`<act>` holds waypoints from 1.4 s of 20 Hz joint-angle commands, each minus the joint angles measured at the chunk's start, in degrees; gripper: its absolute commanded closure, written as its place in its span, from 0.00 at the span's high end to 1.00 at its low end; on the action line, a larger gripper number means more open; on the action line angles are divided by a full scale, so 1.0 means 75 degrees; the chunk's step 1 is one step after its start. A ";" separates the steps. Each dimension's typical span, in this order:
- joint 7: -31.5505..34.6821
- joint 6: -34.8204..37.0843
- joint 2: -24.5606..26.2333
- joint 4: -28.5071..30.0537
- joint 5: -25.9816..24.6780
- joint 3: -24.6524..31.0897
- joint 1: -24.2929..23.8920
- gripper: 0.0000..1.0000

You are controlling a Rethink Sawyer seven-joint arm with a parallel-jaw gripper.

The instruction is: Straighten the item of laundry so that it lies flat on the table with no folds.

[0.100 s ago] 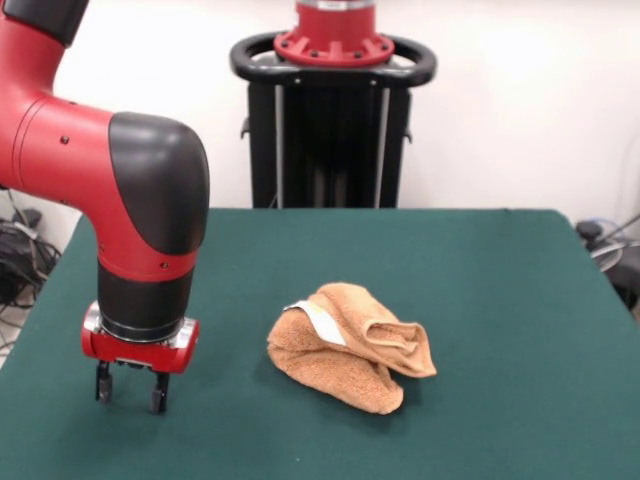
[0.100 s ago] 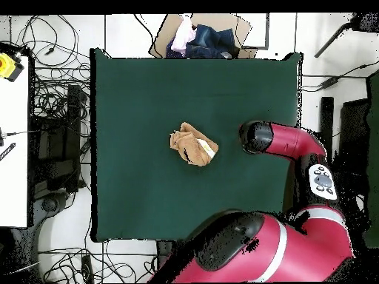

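Note:
The item of laundry [image 1: 350, 348], an orange-tan towel, lies crumpled in a folded heap near the middle of the green table [image 1: 480, 280]. Its white tag [image 1: 320, 322] shows on top at the heap's left side. My gripper [image 1: 130, 391] hangs just above the table to the left of the towel, well apart from it. It is open and holds nothing. In the overhead view the towel [image 2: 192, 144] sits mid-table [image 2: 133, 96], and the arm's black wrist [image 2: 255, 137] to its right hides the gripper.
A cardboard box of clothes [image 2: 200, 37] stands on the floor beyond the table's far edge in the overhead view. Cables [image 2: 52, 133] and a white bench [image 2: 13, 148] lie off the table's left side.

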 commanded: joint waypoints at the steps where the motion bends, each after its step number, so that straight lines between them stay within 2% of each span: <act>1: 0.0671 -0.0444 0.0784 0.0059 -0.0003 0.0566 0.0046 1.00; 10: 0.0690 -0.0575 0.0769 0.0106 -0.0022 0.0586 0.0026 1.00; 14: 0.0702 -0.0327 0.0797 0.0058 0.0139 0.0664 -0.0015 1.00; 24: 0.1368 0.0055 0.0920 -0.0357 0.0379 0.0328 0.0618 1.00; 28: 0.1433 0.0267 0.0564 -0.0072 0.0534 0.0399 0.0709 1.00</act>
